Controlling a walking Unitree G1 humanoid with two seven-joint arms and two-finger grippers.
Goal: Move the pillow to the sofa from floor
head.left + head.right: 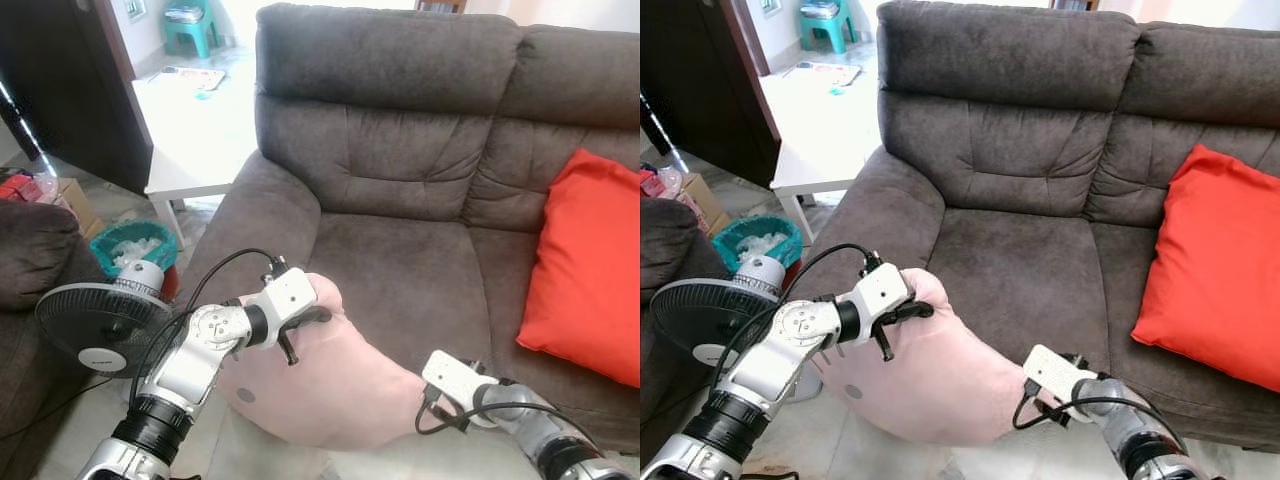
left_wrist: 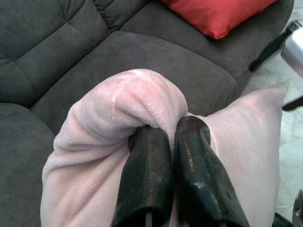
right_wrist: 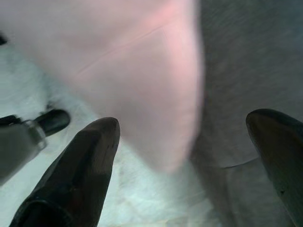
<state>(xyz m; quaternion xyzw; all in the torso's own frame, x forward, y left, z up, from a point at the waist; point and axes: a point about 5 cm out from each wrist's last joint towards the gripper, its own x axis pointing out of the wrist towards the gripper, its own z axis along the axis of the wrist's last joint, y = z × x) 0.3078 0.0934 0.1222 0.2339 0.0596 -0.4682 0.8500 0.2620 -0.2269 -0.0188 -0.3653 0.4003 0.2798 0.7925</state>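
Lift step: left claw (image 2: 163, 142) pinching pink pillow (image 1: 330, 385) corner, right claw (image 3: 184, 156) spread beside it; next, swing onto sofa seat (image 1: 410, 270)

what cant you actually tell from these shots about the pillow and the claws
- Right claw: in the eye views its own housing and cables partly cover its fingers; whether they touch the pillow is unclear, since the right wrist view is blurred.
- Pillow's lower edge: seen from above in the eye views, so floor contact is unknown.
- How much fabric the left claw pinches: hidden by its own fingers.
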